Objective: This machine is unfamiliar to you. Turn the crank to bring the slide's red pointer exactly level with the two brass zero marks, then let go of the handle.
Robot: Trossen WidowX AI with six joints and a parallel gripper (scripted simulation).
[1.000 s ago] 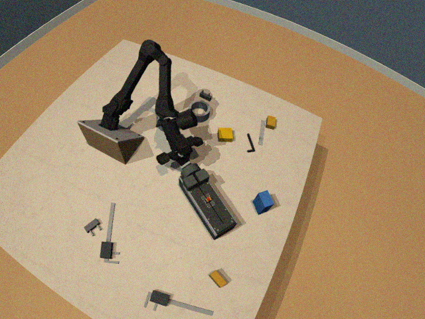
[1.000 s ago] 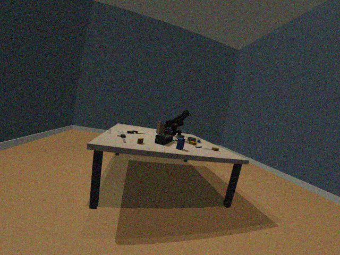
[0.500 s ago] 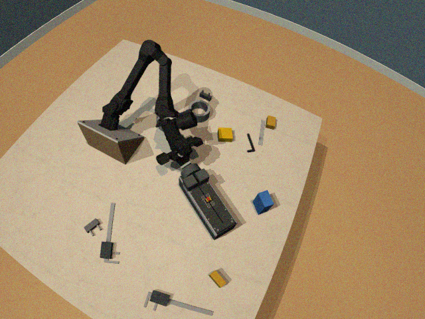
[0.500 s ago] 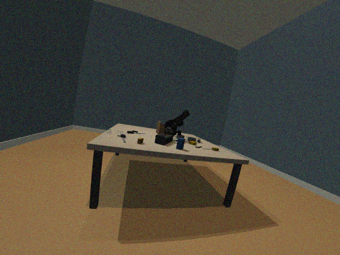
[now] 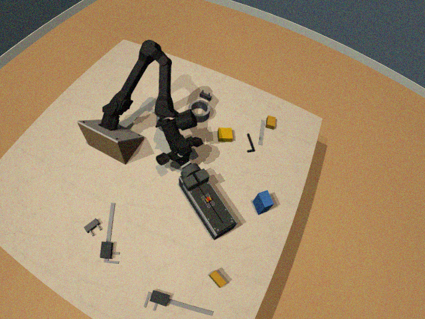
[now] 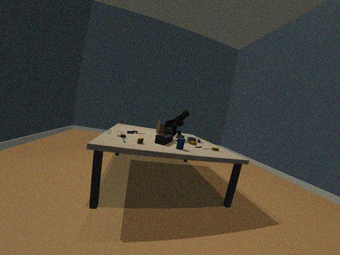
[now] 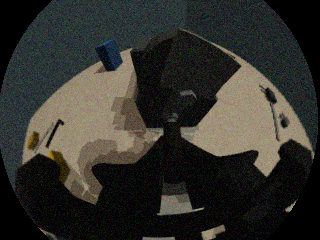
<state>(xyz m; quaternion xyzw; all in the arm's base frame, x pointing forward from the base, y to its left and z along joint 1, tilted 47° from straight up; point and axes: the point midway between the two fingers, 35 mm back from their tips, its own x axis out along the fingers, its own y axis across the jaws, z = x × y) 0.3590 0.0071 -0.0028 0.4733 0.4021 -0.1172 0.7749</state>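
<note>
The machine (image 5: 219,216) (image 6: 162,139) (image 7: 200,65) is a long dark box with a slotted top and a rounded housing at the end by the arm. The slide's red pointer (image 5: 208,199) is small and sits near the middle of the slot, close to the brass marks; its exact level cannot be told. My gripper (image 5: 184,163) (image 7: 168,138) is at the housing end, shut on the crank handle. The fingers hide most of the handle. Part of the crank (image 7: 187,95) shows grey just beyond the fingertips in the wrist view.
A blue block (image 5: 262,202) (image 6: 180,143) (image 7: 109,55) stands beside the machine. A yellow block (image 5: 225,134), a grey ring (image 5: 199,110) and a black L-shaped key (image 5: 252,142) lie on one side. Calipers (image 5: 106,250) (image 5: 159,297) lie on the other. A slanted panel (image 5: 106,144) stands by the arm's base.
</note>
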